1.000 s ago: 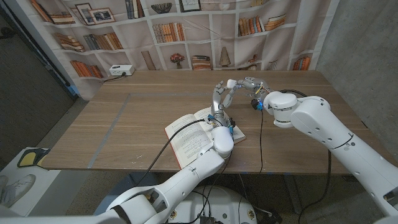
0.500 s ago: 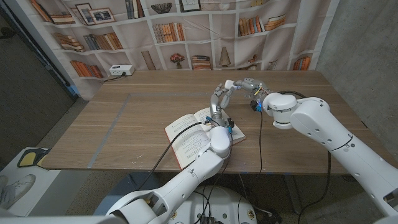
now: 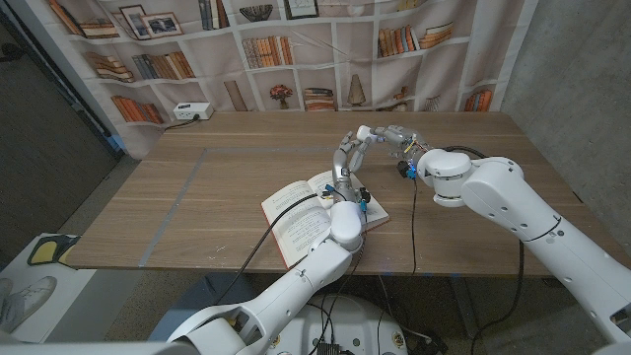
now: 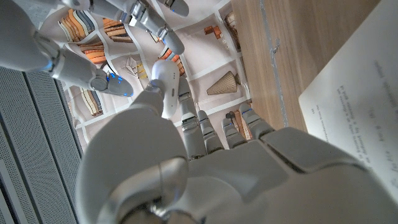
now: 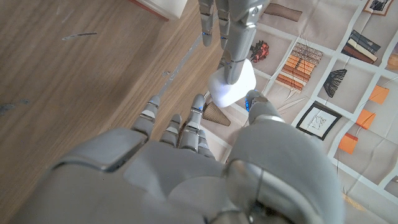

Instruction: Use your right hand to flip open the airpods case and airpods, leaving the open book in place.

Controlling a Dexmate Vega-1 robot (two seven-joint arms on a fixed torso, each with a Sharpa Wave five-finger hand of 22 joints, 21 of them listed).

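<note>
Head view, from the left: the wooden table [image 3: 197, 187] fills the middle of the frame, with a white power strip [image 3: 191, 111] near its far left edge against the bookshelf backdrop [image 3: 296, 49]. The left arm climbs from the bottom left corner toward the centre, crossing the open book [image 3: 301, 219], which lies just left of centre near the front edge with its right half hidden under the wrist. The left hand [image 3: 347, 163] stands upright above the book, fingers reaching up. At their top, right of centre, sits the small white airpods case [image 3: 365, 132], between the fingertips of both hands. The right arm enters from the bottom right corner and bends back toward centre, its right hand [image 3: 392, 136] reaching leftward to the case.

In the left wrist view the case [image 4: 165, 73] sits in the upper middle beside the left hand's fingers [image 4: 186, 118], with the book's page [image 4: 360, 112] at the right edge. In the right wrist view the case [image 5: 232, 87] is pinched from above by the left hand's fingers [image 5: 231, 37], while the right hand's thumb tip [image 5: 254, 98] is just clear of its side. The right hand is not gripping it; the lid's seam is too small to make out
</note>
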